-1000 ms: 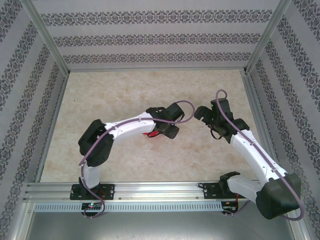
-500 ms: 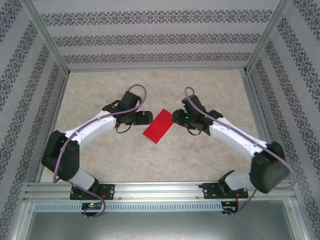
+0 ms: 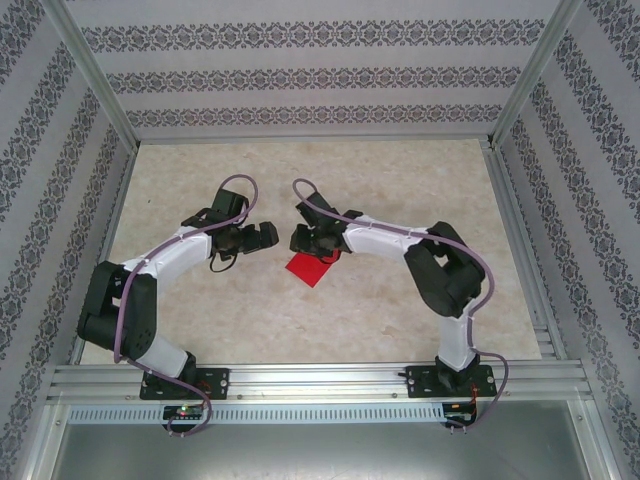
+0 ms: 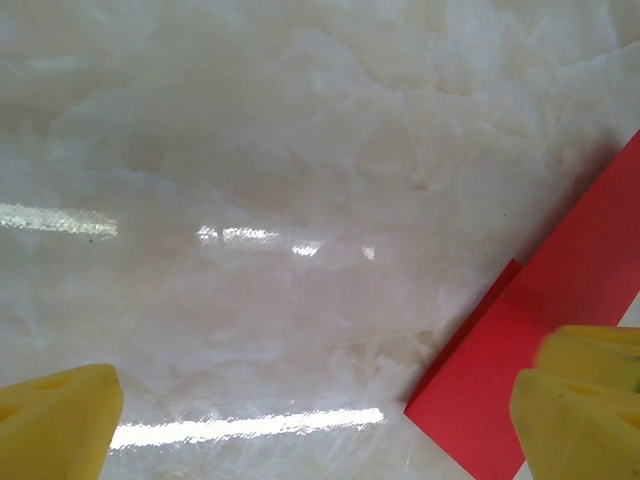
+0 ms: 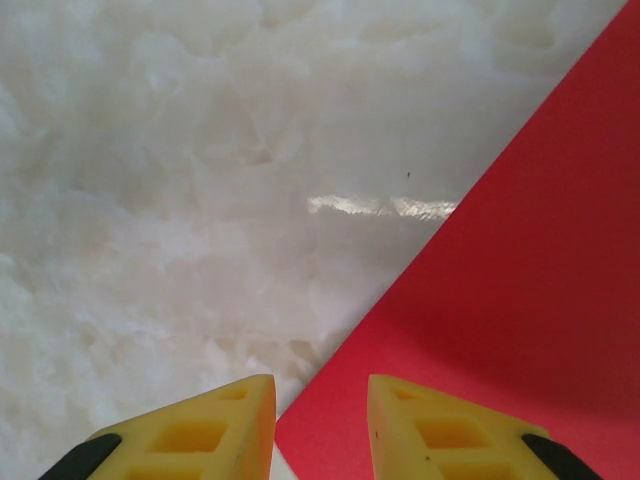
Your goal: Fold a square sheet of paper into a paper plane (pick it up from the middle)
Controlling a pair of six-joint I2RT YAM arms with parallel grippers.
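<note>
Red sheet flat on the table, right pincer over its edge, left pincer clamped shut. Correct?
Not quite. The left pincer is open: the left wrist view shows its yellow fingertips wide apart with nothing between them. The rest is right: the red sheet lies flat on the table, and the right pincer is over its edge.
</note>
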